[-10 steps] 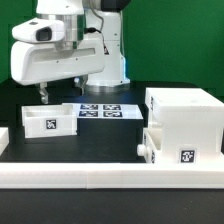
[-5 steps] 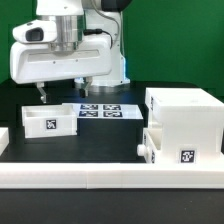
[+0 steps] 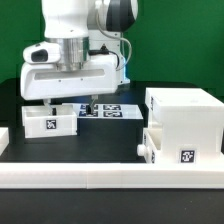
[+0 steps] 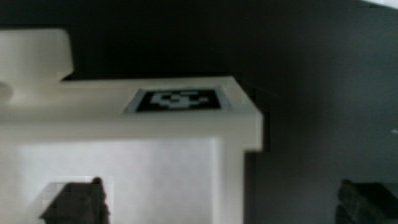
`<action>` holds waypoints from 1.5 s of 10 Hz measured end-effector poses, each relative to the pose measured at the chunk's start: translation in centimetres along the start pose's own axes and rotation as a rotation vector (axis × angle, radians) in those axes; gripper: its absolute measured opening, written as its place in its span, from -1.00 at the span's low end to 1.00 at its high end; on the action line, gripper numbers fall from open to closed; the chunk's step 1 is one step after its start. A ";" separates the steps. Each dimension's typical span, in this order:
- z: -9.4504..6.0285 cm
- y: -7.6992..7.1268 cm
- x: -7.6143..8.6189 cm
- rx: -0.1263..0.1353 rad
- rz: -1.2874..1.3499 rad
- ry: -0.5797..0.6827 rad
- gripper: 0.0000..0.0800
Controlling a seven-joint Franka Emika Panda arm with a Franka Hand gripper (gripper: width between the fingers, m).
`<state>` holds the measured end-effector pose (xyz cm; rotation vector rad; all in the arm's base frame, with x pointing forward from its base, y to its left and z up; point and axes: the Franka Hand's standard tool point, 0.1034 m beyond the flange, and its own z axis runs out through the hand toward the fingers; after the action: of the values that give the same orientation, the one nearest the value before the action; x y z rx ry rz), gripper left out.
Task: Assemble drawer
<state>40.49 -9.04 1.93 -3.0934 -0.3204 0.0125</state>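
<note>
Gripper [image 3: 68, 103], jaws spread and empty, has dropped and swung over the loose tray [image 3: 50, 121], which sits just beneath it; the casing [image 3: 184, 118] stands well apart. A grasp looks imminent.

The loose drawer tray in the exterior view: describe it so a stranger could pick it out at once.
Start at the big white casing on the exterior view's right, then cross the black table to the exterior view's left. There, below the gripper and beside the marker board, stands the tray. Unlike the other tray at the casing, it stands alone.
</note>
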 end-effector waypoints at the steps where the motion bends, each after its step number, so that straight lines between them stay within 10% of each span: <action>1: 0.8 0.0 -0.2 -0.002 -0.009 0.004 0.62; 5: 1.5 -0.2 -0.9 -0.002 -0.012 0.001 0.62; 8: 1.5 -0.3 -0.9 -0.003 -0.015 0.002 0.04; 10: 1.5 -0.3 -0.9 -0.003 -0.015 0.002 -0.75; 15: 1.5 -0.3 -0.8 -0.003 -0.015 0.003 -0.90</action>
<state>39.62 -8.89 0.46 -3.0937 -0.3441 0.0063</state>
